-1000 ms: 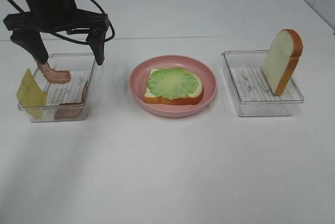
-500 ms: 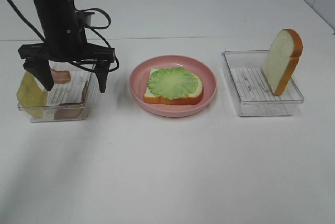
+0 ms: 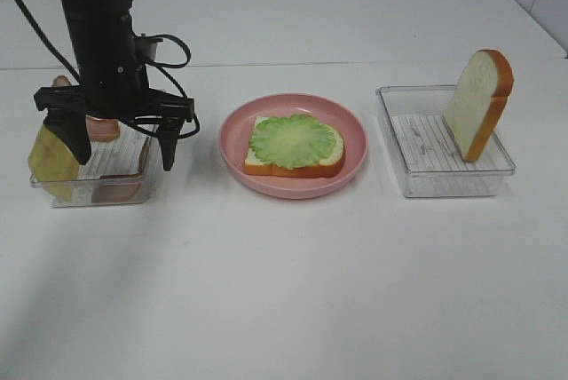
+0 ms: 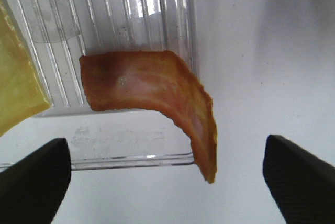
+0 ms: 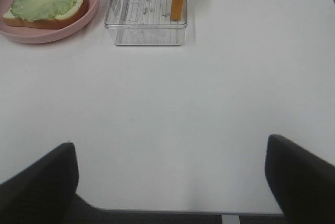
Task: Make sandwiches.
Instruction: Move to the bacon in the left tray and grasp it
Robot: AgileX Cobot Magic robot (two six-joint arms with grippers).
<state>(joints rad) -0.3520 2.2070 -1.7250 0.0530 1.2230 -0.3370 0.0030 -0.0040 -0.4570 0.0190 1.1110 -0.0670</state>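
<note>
sandwich (image 3: 295, 156): one bread slice topped with lettuce (image 3: 294, 139), on the pink plate (image 3: 293, 186), mid-bench (image 3: 284, 291)
second slice (image 3: 479, 105): upright in the right tray (image 3: 426, 183)
bacon (image 4: 157, 85): curved strip in the left tray (image 3: 98, 193), beside the cheese (image 3: 51, 160)
left end effector (image 4: 167, 179): wide open, straddling the bacon
right end effector (image 5: 167, 182): open over bare bench

No legible writing in any view.
The left tray (image 3: 89, 198), the right tray (image 3: 444, 186), the pink plate (image 3: 293, 189), the upright bread slice (image 3: 477, 105) and the table (image 3: 284, 291) show no readable letters, numbers, labels or brand marks; small dark specks on the right tray's ribbed floor are too small to tell.
</note>
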